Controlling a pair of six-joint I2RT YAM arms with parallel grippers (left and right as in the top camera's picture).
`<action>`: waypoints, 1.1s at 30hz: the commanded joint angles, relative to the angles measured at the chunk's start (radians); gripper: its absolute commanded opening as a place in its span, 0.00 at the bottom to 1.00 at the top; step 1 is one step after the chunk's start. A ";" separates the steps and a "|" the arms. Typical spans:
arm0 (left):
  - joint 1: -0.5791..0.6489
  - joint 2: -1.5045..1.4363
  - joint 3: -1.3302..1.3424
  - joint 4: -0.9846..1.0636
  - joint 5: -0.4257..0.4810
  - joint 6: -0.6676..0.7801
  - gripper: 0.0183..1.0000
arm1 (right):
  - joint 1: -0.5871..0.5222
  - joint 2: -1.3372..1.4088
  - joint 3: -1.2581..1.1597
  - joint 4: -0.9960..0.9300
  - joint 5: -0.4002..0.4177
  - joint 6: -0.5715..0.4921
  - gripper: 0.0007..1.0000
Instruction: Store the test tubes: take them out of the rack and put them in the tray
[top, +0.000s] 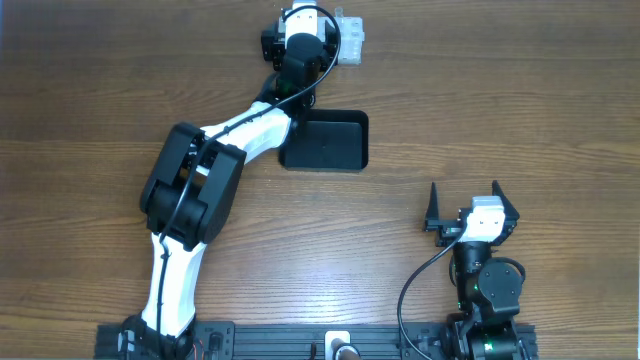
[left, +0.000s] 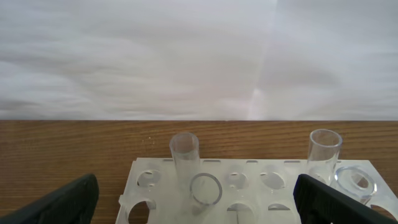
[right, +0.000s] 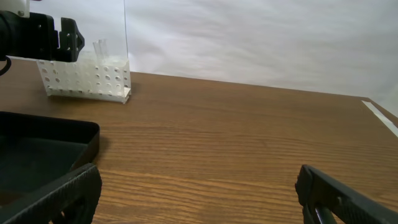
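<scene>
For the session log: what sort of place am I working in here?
Probably a lab-style robot test bench: a wood-grain table, a white test tube rack holding clear test tubes, a black tray, and a plain white backdrop behind.

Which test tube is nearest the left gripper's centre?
The low-rimmed test tube in the middle of the rack; the others stand behind it or beside one finger.

Lighting: bright, even, diffuse, overhead. Shadows: soft, short, beside the left arm (top: 195, 190) on the surface (top: 520, 110). Glare: pale vertical streak on white backdrop (left: 266, 56); faint sheen inside tray (top: 325, 140).
</scene>
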 joint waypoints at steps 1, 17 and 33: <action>0.008 0.016 0.018 0.007 -0.013 -0.014 1.00 | -0.001 -0.009 -0.006 -0.004 -0.004 0.005 0.99; 0.019 0.058 0.033 0.078 -0.006 -0.018 1.00 | -0.001 -0.009 -0.006 -0.004 -0.004 0.005 0.99; 0.023 0.068 0.044 0.078 0.011 -0.017 0.81 | -0.001 -0.009 -0.006 -0.004 -0.004 0.005 0.99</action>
